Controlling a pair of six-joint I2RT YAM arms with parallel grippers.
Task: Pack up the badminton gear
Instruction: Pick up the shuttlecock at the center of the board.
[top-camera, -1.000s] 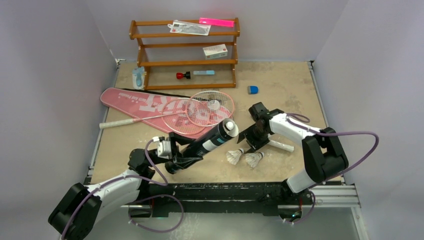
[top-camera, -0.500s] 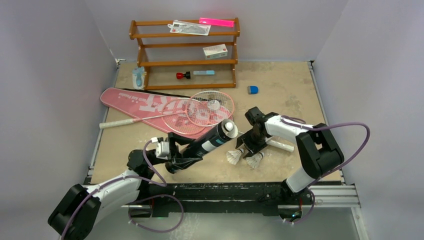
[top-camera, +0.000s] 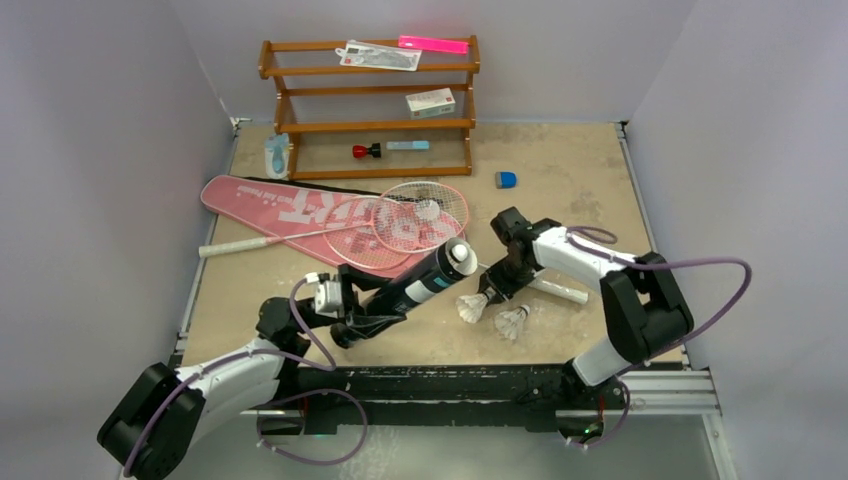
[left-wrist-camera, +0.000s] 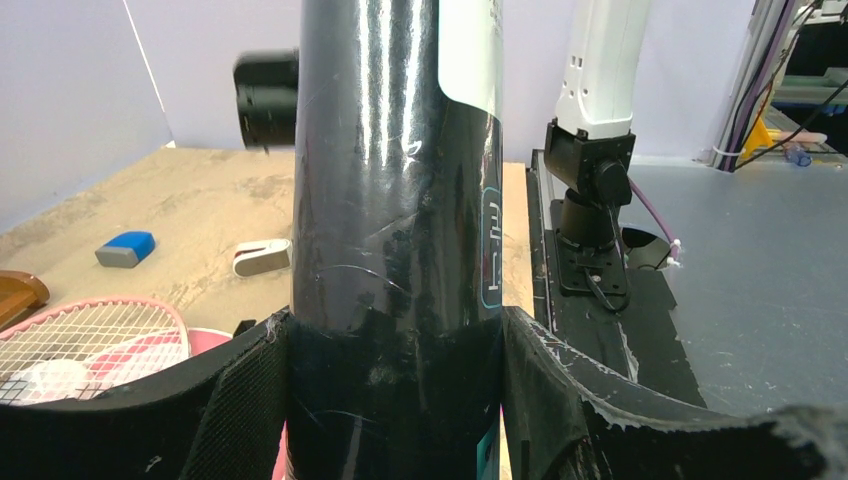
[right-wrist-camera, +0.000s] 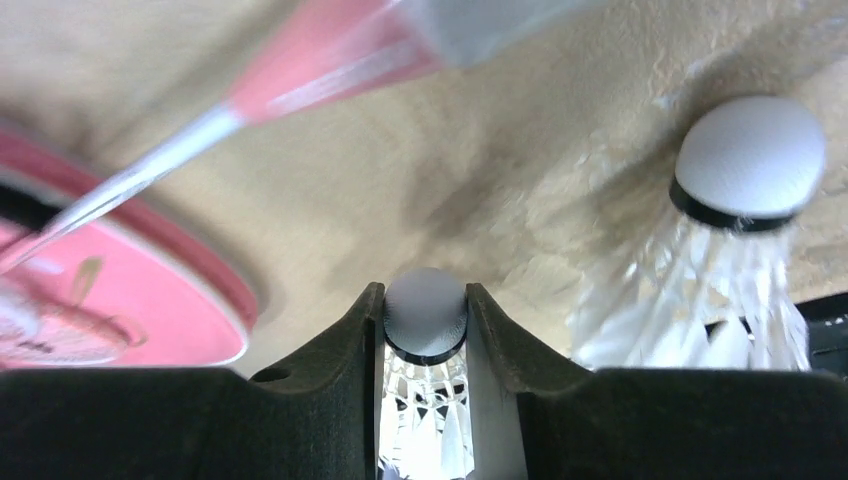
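Right wrist view: my right claw (right-wrist-camera: 425, 312) has closed on a white feather shuttlecock (right-wrist-camera: 420, 425). One finger presses each side of its round cork, and the feathers trail back between the fingers. I hold it by the cork because that is the hard part and the feathers would crush. Just beside it, a second white feather shuttlecock (right-wrist-camera: 745, 200) lies on the sandy brown table (right-wrist-camera: 480, 150), not touching mine. A racket's thin shaft crosses overhead, blurred.

On the top external view, my left claw (top-camera: 365, 320) is clamped around the lower part of the long glossy black tube (top-camera: 425, 280). It props the tube at a tilt with the raised end aimed at my right claw, so I judge the tube is being offered as the holder for the shuttlecocks. I cannot tell whether that end is open.

Farther out, the two pink-framed rackets (top-camera: 420, 215) lie overlapping on the long pink bag (top-camera: 270, 200), not yet inside it. I judge the packing barely begun.
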